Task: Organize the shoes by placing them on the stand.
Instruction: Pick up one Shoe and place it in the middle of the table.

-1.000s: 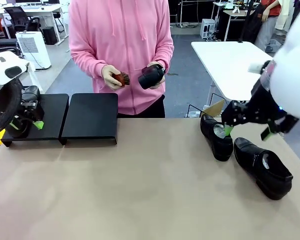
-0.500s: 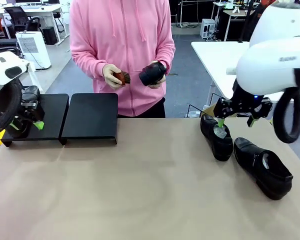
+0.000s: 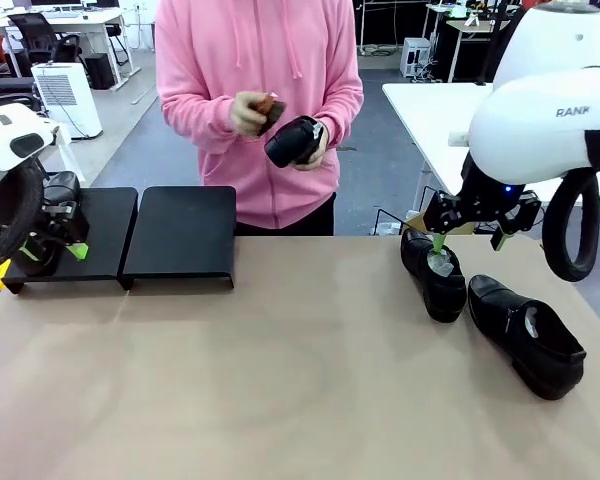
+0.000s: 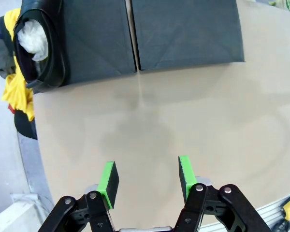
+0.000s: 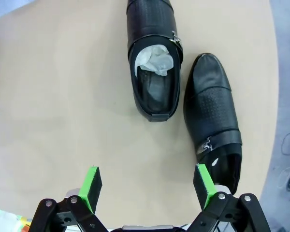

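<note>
Two glossy black shoes [image 3: 435,275] [image 3: 528,335] lie on the tan table at the right. In the right wrist view the nearer shoe [image 5: 154,72] is stuffed with white paper and the other shoe [image 5: 212,116] lies beside it. My right gripper [image 3: 470,240] [image 5: 147,186] hovers open just above them, holding nothing. The black stand [image 3: 180,235] [image 4: 183,34] sits at the far left. One shoe [image 4: 38,43] rests on its left section. My left gripper [image 3: 50,247] [image 4: 147,176] hangs open over the table near that section. The person holds another shoe [image 3: 295,140] and a brown brush [image 3: 268,105].
A white table [image 3: 460,120] stands behind my right arm, and a cardboard piece [image 3: 430,215] sticks up at the far table edge by the shoes. Yellow cloth [image 4: 21,96] hangs beyond the table edge near the stand. The table's middle is bare.
My right arm has swung down and left, its gripper now directly over the two shoes. The person has raised the held shoe and brush higher. The left arm has not moved.
</note>
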`<state>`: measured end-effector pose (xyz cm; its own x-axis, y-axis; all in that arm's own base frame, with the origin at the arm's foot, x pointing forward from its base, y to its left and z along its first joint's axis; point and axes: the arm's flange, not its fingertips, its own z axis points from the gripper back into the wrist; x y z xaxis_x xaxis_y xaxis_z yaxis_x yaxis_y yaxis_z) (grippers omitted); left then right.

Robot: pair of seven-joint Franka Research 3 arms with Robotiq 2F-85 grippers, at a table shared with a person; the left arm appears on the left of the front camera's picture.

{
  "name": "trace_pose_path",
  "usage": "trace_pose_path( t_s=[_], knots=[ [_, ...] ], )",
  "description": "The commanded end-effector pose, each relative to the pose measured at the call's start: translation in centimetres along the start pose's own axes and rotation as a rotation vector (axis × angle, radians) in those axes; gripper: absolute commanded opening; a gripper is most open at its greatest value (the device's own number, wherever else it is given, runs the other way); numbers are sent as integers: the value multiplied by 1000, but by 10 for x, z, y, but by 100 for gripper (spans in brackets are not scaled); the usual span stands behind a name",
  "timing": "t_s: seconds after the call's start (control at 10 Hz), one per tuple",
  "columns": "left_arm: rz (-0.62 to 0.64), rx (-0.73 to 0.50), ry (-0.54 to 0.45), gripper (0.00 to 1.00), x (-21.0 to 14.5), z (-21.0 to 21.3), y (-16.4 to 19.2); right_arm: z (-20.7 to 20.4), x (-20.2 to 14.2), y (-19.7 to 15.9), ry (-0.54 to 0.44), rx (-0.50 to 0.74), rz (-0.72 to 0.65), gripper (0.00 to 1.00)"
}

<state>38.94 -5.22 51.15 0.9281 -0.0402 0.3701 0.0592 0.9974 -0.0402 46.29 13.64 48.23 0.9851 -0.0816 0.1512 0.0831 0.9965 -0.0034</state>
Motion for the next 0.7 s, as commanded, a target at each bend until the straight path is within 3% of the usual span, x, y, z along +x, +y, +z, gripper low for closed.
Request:
trace_pose_path(
  t_s=[0.0,0.1,0.2,0.6],
  knots=[
    [-8,-17,0,66,-2,1,2,-19,16,8,-11,-62,45,100],
    [-8,-17,0,66,-2,1,2,-27,29,18,-86,-64,99,100],
    [-8,-17,0,66,-2,1,2,-35,43,26,-85,-48,115,100],
    [-8,-17,0,66,-2,1,2,-78,88,31,14,6,73,100]
  ],
)
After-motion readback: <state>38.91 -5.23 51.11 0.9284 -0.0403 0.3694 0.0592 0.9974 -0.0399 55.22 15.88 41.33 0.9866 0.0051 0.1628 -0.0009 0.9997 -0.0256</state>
